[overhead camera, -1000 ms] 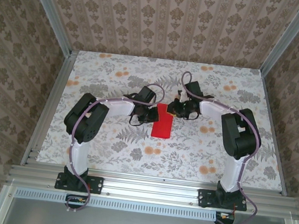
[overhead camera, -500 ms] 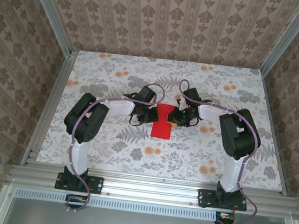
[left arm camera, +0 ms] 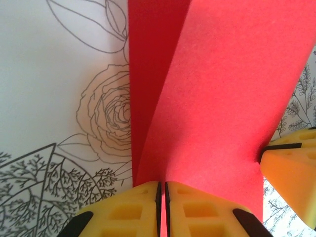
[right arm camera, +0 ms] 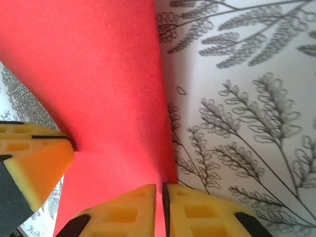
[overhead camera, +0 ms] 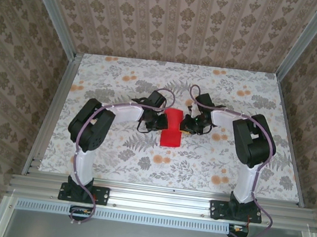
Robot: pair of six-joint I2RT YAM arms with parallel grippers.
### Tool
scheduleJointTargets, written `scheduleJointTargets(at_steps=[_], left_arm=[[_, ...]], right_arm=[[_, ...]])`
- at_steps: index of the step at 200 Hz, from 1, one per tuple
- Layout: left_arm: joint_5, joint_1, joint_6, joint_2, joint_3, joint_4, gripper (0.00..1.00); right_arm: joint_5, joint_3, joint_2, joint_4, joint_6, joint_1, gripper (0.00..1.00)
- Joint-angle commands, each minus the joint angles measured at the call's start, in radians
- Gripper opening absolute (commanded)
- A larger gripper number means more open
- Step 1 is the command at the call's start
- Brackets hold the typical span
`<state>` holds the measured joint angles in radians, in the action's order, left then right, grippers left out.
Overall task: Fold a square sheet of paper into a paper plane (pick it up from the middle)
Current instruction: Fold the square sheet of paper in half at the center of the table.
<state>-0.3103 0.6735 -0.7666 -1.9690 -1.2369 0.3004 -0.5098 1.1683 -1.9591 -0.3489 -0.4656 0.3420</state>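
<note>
Left gripper (left arm camera: 162,192) is pinching the left edge of the red sheet of paper (overhead camera: 172,133), fingers clamped nearly flat on it. Right gripper (right arm camera: 163,195) is doing the same on the opposite edge. The sheet is sitting around the middle of the tabletop (overhead camera: 113,153) and looks to be lifting at the pinches. My take: both grips are looking shallow, so the arms should be moving level and together, otherwise an edge is slipping out or tearing.

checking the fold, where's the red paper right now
Top view: the red paper sits mid-table, left gripper pinching its left edge, right gripper its right.
</note>
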Motion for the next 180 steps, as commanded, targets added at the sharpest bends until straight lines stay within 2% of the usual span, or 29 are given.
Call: scheduleJointTargets(at_steps=[1, 46, 102, 180], left_arm=[[-0.012, -0.005, 0.015, 0.085, -0.021, 0.035, 0.15], [-0.019, -0.033, 0.014, 0.132, -0.003, 0.001, 0.18], [-0.033, -0.064, -0.003, 0.043, -0.043, -0.017, 0.17], [0.008, -0.074, -0.013, -0.036, -0.045, -0.001, 0.14]], right_arm=[[-0.022, 0.039, -0.043, -0.051, 0.043, 0.031, 0.15], [-0.072, 0.097, -0.091, -0.042, 0.088, 0.090, 0.15], [-0.119, 0.099, -0.107, -0.001, 0.102, 0.109, 0.14], [-0.135, 0.101, -0.088, 0.015, 0.100, 0.109, 0.15]])
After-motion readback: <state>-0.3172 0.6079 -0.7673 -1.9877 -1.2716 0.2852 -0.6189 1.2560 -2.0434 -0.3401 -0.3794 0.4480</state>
